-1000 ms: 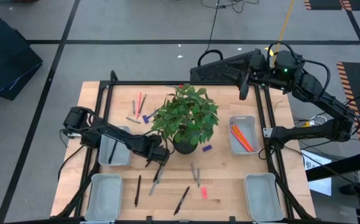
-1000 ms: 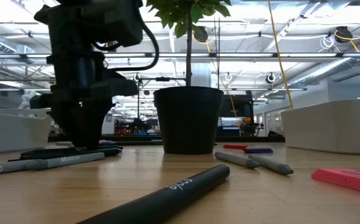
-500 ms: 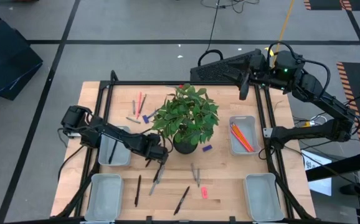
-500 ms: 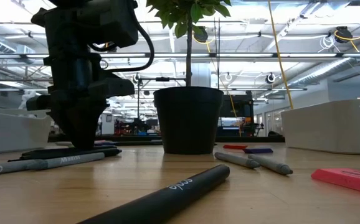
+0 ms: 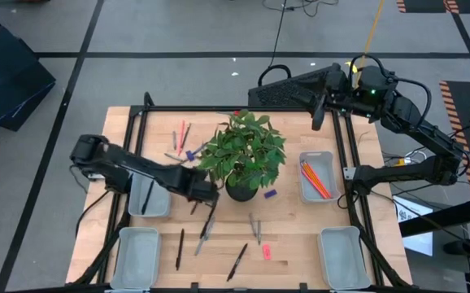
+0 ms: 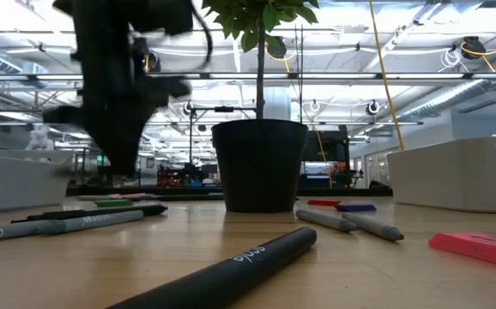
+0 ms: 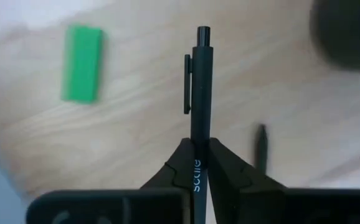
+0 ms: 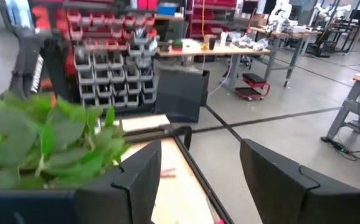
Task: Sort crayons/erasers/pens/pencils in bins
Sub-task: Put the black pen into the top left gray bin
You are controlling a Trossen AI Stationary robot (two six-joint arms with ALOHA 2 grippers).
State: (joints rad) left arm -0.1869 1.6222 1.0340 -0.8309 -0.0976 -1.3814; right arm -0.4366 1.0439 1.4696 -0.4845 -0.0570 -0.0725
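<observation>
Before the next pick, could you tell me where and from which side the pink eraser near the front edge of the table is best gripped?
The pink eraser lies flat and alone on bare wood of the table, its long side running front to back. Probably best to come straight down from above and close the fingers across its short width, at mid-length. The nearest pen lies apart on its left, leaving room.

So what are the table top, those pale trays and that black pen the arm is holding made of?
The table top looks like unfinished pale wood: grain lines and board seams show. The bins seem to be matte grey-white plastic, with moulded rounded corners. The pen, clamped in the left gripper, appears to be matte black plastic with a clip and pale print, though metal cannot be ruled out.
</observation>
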